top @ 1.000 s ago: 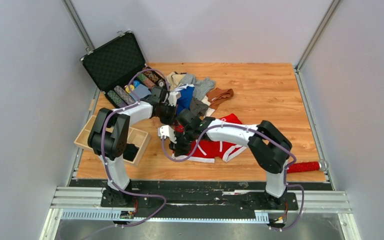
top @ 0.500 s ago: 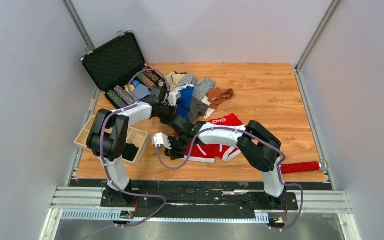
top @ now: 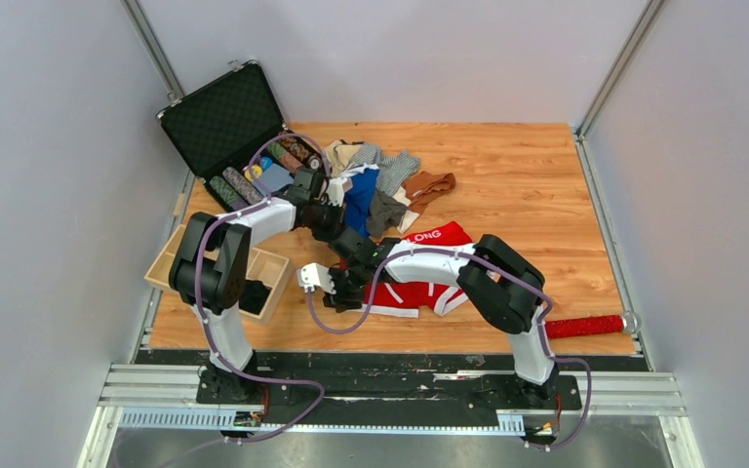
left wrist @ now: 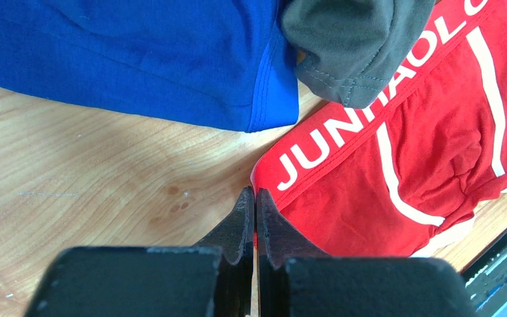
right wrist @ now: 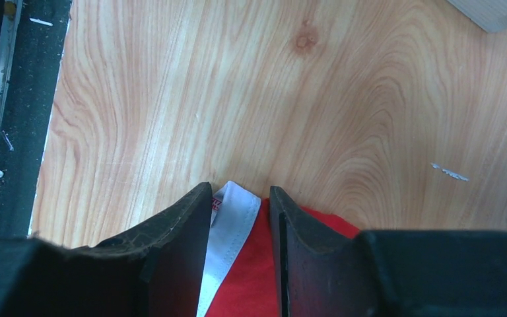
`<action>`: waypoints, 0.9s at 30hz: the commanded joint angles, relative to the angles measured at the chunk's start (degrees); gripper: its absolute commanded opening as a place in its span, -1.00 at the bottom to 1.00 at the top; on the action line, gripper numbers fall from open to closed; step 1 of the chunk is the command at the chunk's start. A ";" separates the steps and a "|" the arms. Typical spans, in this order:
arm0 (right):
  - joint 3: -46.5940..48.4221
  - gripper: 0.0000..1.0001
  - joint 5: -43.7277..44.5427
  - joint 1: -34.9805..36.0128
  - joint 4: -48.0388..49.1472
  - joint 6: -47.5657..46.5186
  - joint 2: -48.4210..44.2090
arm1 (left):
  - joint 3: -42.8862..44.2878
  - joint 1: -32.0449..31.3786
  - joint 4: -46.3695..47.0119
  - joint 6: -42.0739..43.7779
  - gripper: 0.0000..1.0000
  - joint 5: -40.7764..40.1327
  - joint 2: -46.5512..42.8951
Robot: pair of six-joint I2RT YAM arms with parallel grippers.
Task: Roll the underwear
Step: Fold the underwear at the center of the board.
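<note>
The red underwear [top: 427, 290] with white trim lies flat on the wooden floor in front of both arms. My left gripper [top: 344, 237] is shut, its tips [left wrist: 255, 191] resting at the corner of the lettered red waistband [left wrist: 403, 152]. My right gripper [top: 341, 292] sits low over the garment's left end. Its jaws [right wrist: 241, 188] stand apart, with the white-edged red cloth [right wrist: 247, 264] lying loose between them. A blue underwear [left wrist: 138, 53] and a grey one [left wrist: 350, 39] lie just beyond the red one.
A pile of underwear [top: 390, 180] of several colours sits behind the arms. An open black case [top: 224, 117] at the back left holds rolled garments [top: 244, 183]. A wooden box [top: 263, 268] stands at the left. A red bristly stick [top: 590, 325] lies near the front right edge.
My right gripper has come down lower at the garment's edge, and its jaws have spread wider. The left gripper has stayed shut in place.
</note>
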 commanded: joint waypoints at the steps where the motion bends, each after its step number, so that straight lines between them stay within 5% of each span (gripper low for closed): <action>1: 0.53 -0.22 -1.56 1.03 -0.71 -1.38 2.08 | 2.55 0.38 0.19 0.43 -1.00 1.09 -0.19; 5: 0.27 -0.31 -1.52 1.46 -0.67 -0.89 2.51 | 2.73 0.51 -0.02 0.40 -1.00 1.40 0.09; 12: 0.54 -0.99 -2.16 1.97 -0.79 -0.87 1.61 | 3.18 0.61 -0.37 0.47 -1.00 1.67 0.10; 20: 7.49 -1.00 -4.24 1.80 -0.55 6.26 -4.94 | 6.35 3.55 -8.93 2.20 -1.00 2.85 -3.94; 27: 2.24 -1.00 -9.15 1.54 5.60 12.86 -14.61 | 13.85 5.25 -23.71 7.35 -1.00 5.95 -4.72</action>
